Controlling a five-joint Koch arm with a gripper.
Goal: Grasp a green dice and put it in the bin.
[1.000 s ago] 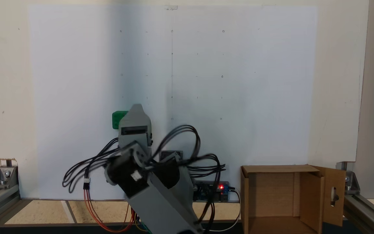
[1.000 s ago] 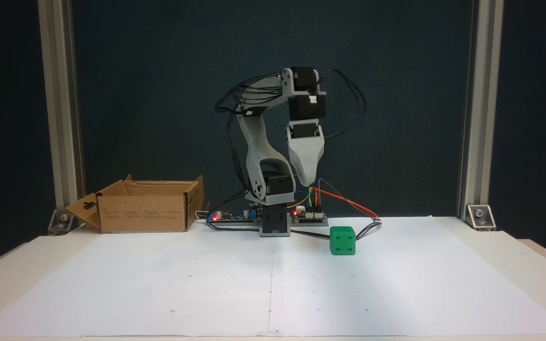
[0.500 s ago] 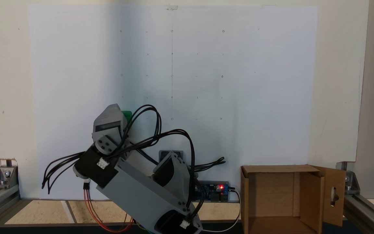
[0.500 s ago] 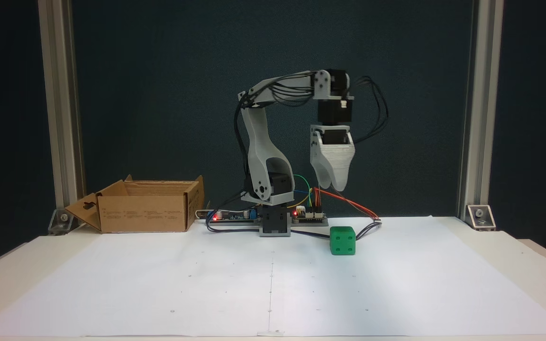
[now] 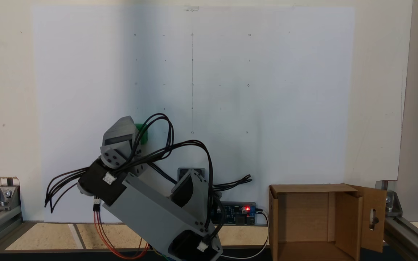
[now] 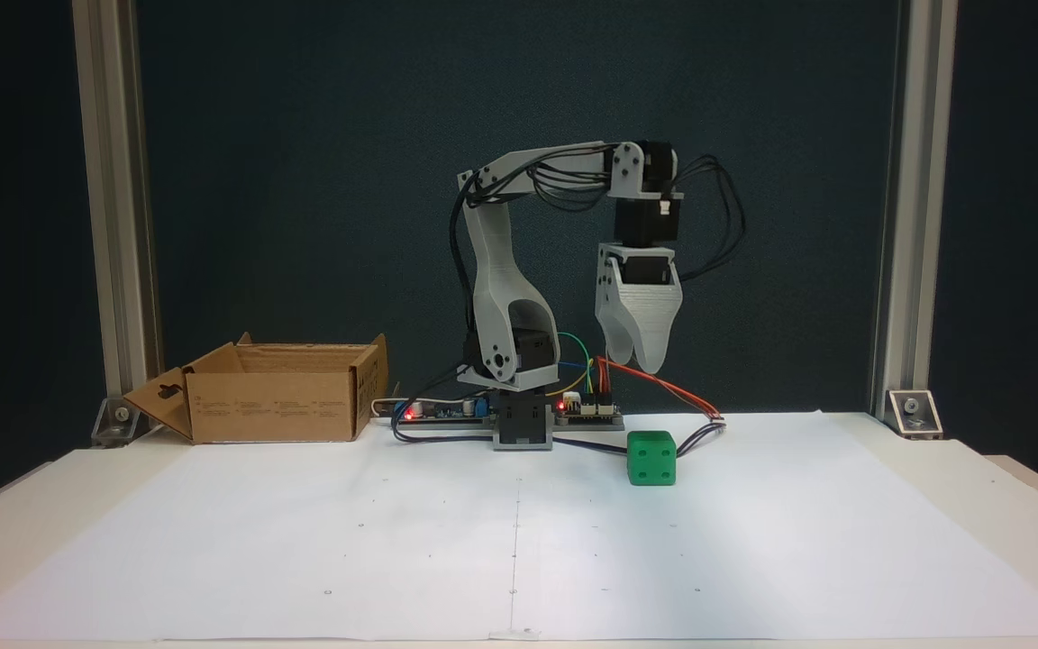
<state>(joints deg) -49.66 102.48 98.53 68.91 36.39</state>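
Fixed view from the front is the easy one to read: over the last second the arm swings away from its base and stretches out, so the gripper (image 6: 638, 359) now hangs pointing down almost straight above the green dice (image 6: 651, 458), with clear air between them. It barely shifts in the last half second, so to me it looks like the lining-up is about done and the drop onto the dice comes next.

Jaws: two tips show at the bottom with only a small notch between them, so they're parted just a little, holding nothing and touching nothing. My guess is they need to spread wider before they fit around that cube.

The dice sits on the white paper on the surface, toward the back edge, just in front of the arm's base and a bit to its right in that front view. The bin (image 6: 276, 406) is at the back left corner, well apart from it, open and waiting.
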